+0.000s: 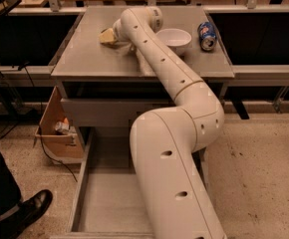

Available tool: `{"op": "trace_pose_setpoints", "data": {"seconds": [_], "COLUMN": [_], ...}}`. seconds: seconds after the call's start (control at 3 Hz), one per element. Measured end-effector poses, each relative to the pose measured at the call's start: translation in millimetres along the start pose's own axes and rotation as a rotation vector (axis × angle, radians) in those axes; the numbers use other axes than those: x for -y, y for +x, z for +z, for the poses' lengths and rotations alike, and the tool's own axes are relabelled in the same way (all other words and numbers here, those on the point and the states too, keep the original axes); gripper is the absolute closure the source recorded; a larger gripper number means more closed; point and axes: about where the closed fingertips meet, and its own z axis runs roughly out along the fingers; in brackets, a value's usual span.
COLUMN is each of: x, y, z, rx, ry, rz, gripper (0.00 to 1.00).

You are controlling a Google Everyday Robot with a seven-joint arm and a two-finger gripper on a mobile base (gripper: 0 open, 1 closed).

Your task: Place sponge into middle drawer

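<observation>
The sponge (106,36) lies on the grey tabletop at the back left, showing its yellow foam; its right part is hidden behind my arm. My gripper (116,33) is at the sponge, at the end of the white arm that stretches across the table, and the wrist hides most of it. The middle drawer (80,183) is pulled out wide open below the table, a grey tray with a flat floor. My arm's big lower link covers the drawer's right half.
A white bowl (174,37) and a blue can (206,35) lying on its side sit at the table's back right. A closed drawer front (104,111) is above the open one. A cardboard box (57,128) and a person's shoe (25,210) are at the left.
</observation>
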Motion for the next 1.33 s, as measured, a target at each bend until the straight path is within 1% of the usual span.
{"op": "trace_pose_setpoints", "data": {"seconds": [0.33,0.67,1.0,1.33], "x": [-17.5,-35.6,-52.5,-63.8], "y": [-10.0,-32.0,-58.7,-76.1], "z": [-6.3,-25.8,-64.1,-115.5], "rx": [0.021,0.066,0.13,0.178], "ry": [-0.048,-0.087,-0.118,-0.13], "rz": [0.007,-0.029,-0.089,-0.135], "gripper": [0.48,0.72,0.95,1.0]}}
